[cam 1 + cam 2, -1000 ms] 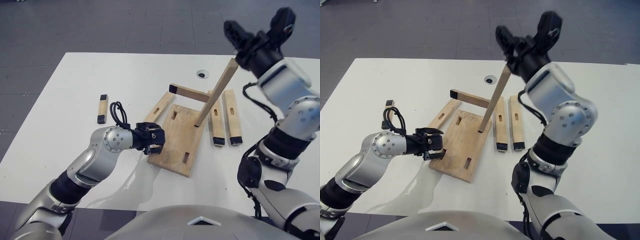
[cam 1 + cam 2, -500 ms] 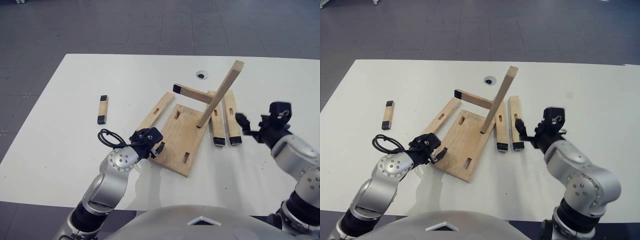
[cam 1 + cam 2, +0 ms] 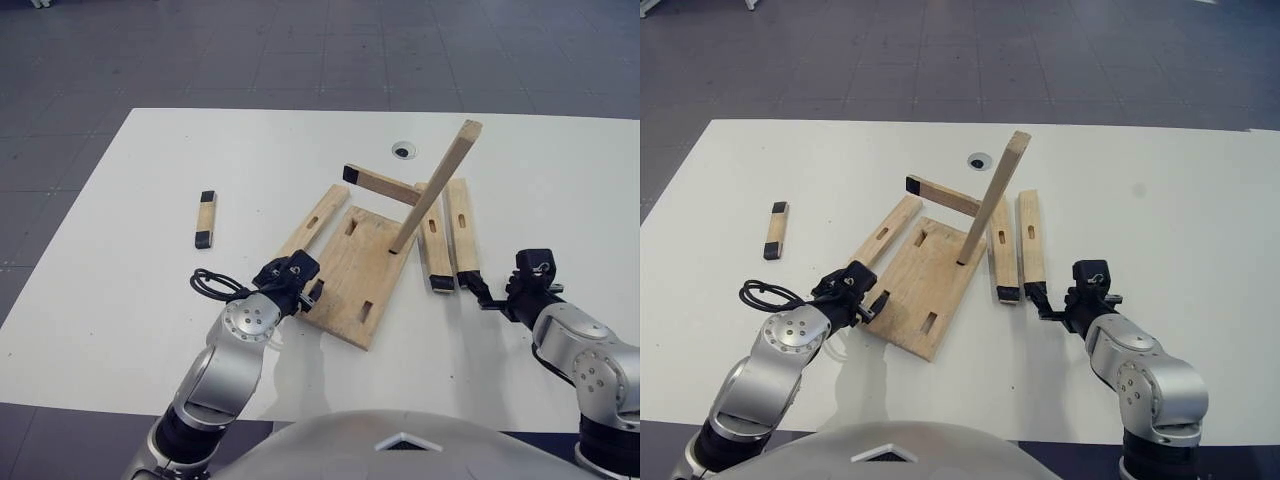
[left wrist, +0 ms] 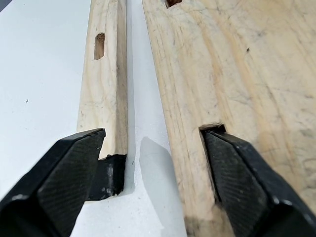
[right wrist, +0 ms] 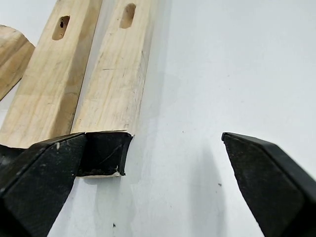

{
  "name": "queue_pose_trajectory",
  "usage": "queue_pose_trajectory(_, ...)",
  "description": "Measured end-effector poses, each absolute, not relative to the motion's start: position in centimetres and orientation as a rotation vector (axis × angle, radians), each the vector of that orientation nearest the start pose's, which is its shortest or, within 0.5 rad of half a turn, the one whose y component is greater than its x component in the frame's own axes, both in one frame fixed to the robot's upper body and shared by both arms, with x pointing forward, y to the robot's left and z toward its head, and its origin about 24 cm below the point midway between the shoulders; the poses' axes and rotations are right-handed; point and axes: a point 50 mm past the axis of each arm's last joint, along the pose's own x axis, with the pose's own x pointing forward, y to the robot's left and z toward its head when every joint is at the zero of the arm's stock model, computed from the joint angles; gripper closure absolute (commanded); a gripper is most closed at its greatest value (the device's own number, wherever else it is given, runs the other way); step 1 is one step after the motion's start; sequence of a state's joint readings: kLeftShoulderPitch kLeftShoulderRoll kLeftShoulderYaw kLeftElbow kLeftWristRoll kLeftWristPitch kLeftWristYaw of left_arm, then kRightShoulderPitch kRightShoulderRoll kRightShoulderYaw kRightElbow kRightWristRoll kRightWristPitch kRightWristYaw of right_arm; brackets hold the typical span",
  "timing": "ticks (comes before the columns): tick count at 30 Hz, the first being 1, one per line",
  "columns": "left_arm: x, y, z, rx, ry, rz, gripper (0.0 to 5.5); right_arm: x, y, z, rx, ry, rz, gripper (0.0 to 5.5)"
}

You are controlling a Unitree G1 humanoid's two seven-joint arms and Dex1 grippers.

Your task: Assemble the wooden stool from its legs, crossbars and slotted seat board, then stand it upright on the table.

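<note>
Left hand [image 4: 153, 190]: open over pale slotted wooden seat board [image 4: 237, 74] and black-tipped wooden leg [image 4: 106, 98].
Right hand [image 5: 148, 182]: open beside another black-tipped leg [image 5: 113, 89].
Unclear: tilted wooden stick [image 3: 435, 185] foot.

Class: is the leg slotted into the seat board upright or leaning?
Leaning. The leg has its foot in a slot of the seat board; its top tilts toward the robot's right in both eye views.

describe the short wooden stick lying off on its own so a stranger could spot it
Start at the white table and find the slotted seat board near its middle, with long legs crowded round it. To the robot's left of that cluster, the short stick lies alone. It is the shortest piece, black-tipped at both ends, touching nothing.
</note>
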State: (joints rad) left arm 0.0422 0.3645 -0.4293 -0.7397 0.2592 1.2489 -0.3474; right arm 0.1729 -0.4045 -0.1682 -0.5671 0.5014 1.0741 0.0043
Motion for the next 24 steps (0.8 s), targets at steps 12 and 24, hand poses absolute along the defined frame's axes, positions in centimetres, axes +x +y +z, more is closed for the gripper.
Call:
queue_pose_trajectory(12, 20.0, 11.2, 7.3, 0.466, 0.604, -0.413, 1.78, 21.4, -20.4, 6.3, 0.011, 0.597, 0.102, 0.49)
queue_pose_trajectory(24, 20.2, 11.1, 7.2, 0.466, 0.599, -0.409, 1.78, 23.0, -19.0, 6.2, 0.017, 0.593, 0.058, 0.49)
